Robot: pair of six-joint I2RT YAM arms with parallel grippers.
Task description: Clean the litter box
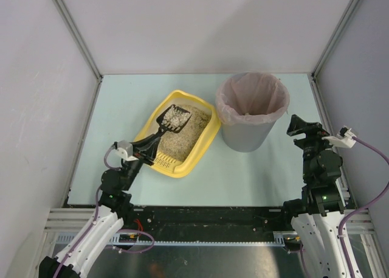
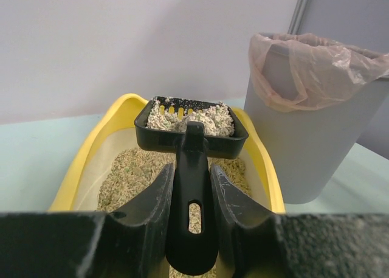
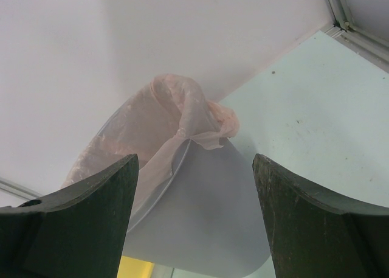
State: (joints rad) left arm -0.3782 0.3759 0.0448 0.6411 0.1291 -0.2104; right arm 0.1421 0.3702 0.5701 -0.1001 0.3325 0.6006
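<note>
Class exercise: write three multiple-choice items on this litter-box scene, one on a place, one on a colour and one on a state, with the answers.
1. In the top view, where does the grey bin stand relative to the litter box?
A) to its right B) to its left C) inside it
2. The litter box is:
A) blue B) yellow C) red
3. The black scoop in the left gripper is:
A) empty B) loaded with litter C) dropped in the bin
Answers: 1 A, the bin stands beside the tray's right side; 2 B, its rim is yellow; 3 B, clumps fill the scoop's basket.
</note>
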